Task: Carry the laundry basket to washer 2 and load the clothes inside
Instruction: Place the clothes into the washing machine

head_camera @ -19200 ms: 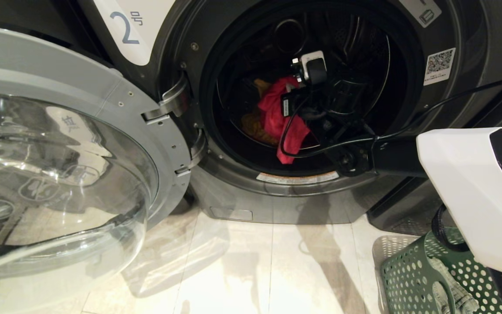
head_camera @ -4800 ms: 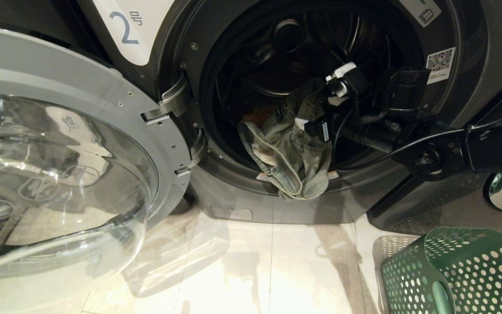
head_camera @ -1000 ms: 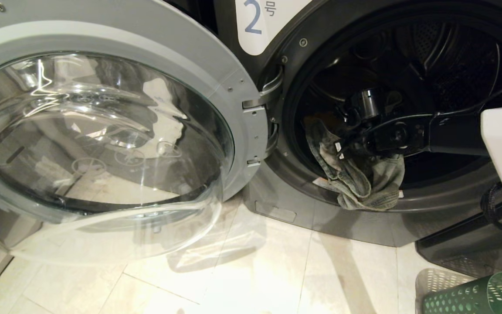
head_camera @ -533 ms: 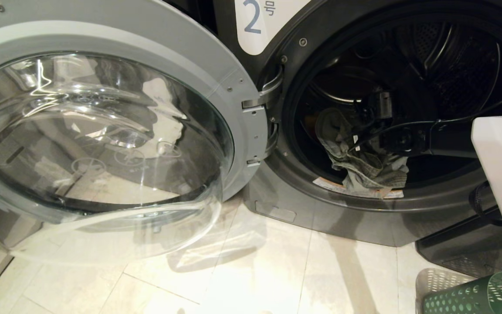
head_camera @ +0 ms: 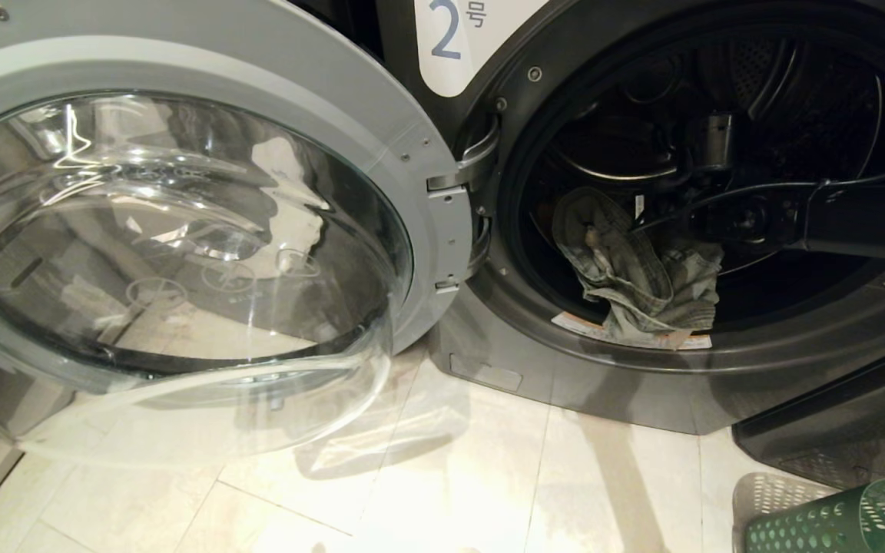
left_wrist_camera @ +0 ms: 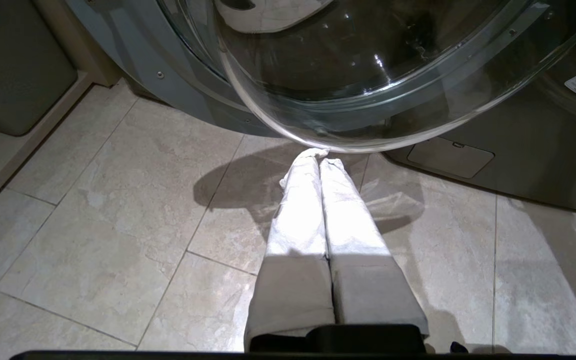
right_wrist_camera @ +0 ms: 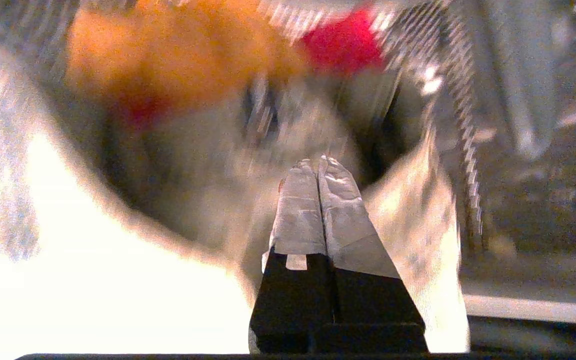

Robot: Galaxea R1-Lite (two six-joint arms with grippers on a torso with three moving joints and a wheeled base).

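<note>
Listing contents outward from the open mouth of washer 2 (head_camera: 642,46), the dark grey front-loading machine bearing a white "2" label.

Item, nearest: the green plastic laundry basket with round holes (head_camera: 834,522) is standing on the pale tiled floor (head_camera: 412,491), well short of the washer's mouth and toward the robot's right; only a corner is showing, so whether anything is lying in it cannot be told.

Item: the left gripper (left_wrist_camera: 320,162), fingers pressed together on nothing, is hanging over the floor beneath the round glass door (head_camera: 181,261), which is standing swung wide open to the left of the mouth.

Item: the grey patterned piece of soft cloth (head_camera: 634,276) is lying across the lower lip of the mouth, partly draping inside the drum and partly bunching on the door seal. It is looking limp and light, likely to fold, trail and snag on the rim. A pinch on the thick bunched fold near the lip is probably offering the surest hold; a single edge would likely slip.

Item: the right gripper (right_wrist_camera: 320,165), fingers closed with nothing between them, is reaching inside the mouth just beyond the grey piece.

Item, farthest: the bright yellow-orange garment (right_wrist_camera: 168,55) and the pink-red garment (right_wrist_camera: 343,45) are lying deep in the drum.
</note>
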